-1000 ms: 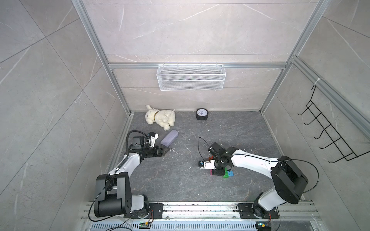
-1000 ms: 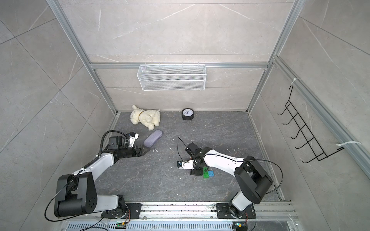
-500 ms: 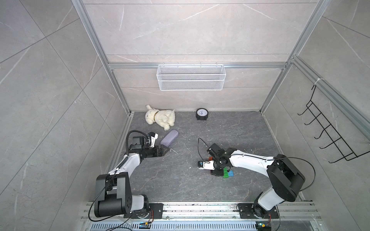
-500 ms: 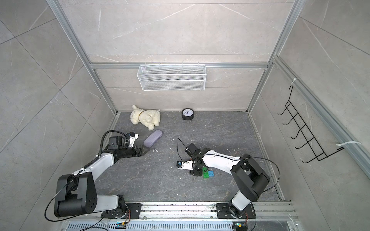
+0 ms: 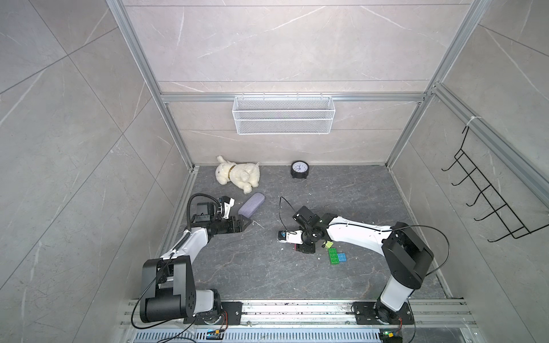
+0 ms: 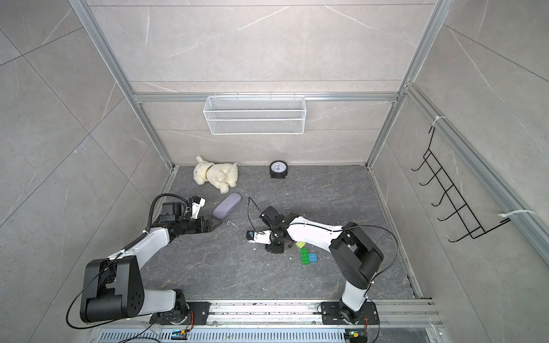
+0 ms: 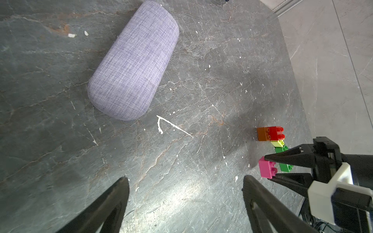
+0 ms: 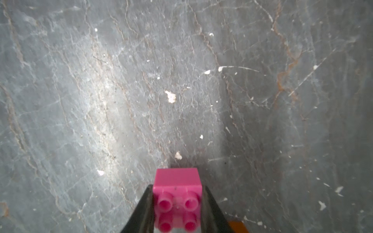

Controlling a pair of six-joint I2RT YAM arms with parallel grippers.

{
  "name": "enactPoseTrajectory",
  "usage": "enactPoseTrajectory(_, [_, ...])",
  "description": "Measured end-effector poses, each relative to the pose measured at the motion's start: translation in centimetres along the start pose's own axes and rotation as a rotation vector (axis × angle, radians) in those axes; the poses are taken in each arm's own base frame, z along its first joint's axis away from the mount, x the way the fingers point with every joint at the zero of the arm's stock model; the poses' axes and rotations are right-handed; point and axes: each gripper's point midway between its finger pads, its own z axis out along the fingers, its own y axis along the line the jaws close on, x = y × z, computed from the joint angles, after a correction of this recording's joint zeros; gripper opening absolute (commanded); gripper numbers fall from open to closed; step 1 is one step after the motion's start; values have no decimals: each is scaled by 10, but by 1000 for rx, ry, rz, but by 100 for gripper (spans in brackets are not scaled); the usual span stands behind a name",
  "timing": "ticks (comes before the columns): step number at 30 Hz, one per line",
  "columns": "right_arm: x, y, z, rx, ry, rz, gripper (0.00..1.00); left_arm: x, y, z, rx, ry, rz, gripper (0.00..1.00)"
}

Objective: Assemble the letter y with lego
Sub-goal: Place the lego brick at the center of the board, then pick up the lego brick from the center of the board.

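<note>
In both top views the right gripper (image 5: 303, 249) points down at the stone floor (image 5: 267, 267), the long green brick (image 5: 333, 255), blue brick (image 5: 342, 257) and yellow-green brick (image 5: 329, 244) just beside it, while the left gripper (image 5: 245, 222) hangs well apart by the lilac case (image 5: 251, 205). From the left wrist its fingers (image 7: 117, 193) stand wide apart over bare floor, and the right one's tapered black tips are clamped on the glossy pink brick (image 7: 266, 167), near the joined orange brick (image 7: 262, 134) and red brick (image 7: 277, 133). From the right wrist the pink cube sits square between the tips, studs toward the lens, orange just beside one tip, so the right arm looks the nearer to join them
</note>
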Motion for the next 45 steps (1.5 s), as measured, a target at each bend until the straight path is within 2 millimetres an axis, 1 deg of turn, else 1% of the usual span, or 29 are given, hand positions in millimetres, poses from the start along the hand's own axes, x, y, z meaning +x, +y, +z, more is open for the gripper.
enactPoseTrajectory(5, [0, 1, 9, -15, 15, 5, 35, 0, 0, 0, -1, 0, 0, 91])
enactPoseTrajectory(11, [3, 3, 14, -27, 29, 10, 38, 0, 0, 0, -1, 0, 0, 91])
enactPoseTrajectory(19, [4, 3, 16, -28, 32, 28, 51, 0, 0, 0, 1, 0, 0, 90])
enactPoseTrajectory(22, [0, 0, 9, -12, 18, 28, 53, 0, -5, 1, 21, 2, 3, 90])
enactPoseTrajectory(25, [-1, -7, -10, 28, -21, 37, 55, 3, -15, 5, 58, 15, 17, 90])
enactPoseTrajectory(26, [0, -12, -18, 44, -33, 43, 55, 4, -19, 6, 73, 22, 23, 90])
enactPoseTrajectory(29, [15, -30, -39, 99, -55, 83, 56, 10, -29, 12, 103, 48, 35, 90])
enactPoseTrajectory(31, [27, -43, -47, 127, -54, 112, 57, 13, -32, 16, 117, 62, 36, 89])
enactPoseTrajectory(33, [40, -51, -50, 142, -40, 133, 58, 14, -33, 17, 124, 68, 33, 90])
enactPoseTrajectory(35, [48, -54, -50, 144, -27, 142, 59, 14, -34, 17, 125, 68, 32, 89])
enactPoseTrajectory(38, [53, -52, -47, 129, -9, 133, 60, 13, -33, 17, 125, 66, 31, 89])
enactPoseTrajectory(45, [65, -45, -26, 70, 46, 126, 60, 13, -33, 17, 124, 63, 30, 90])
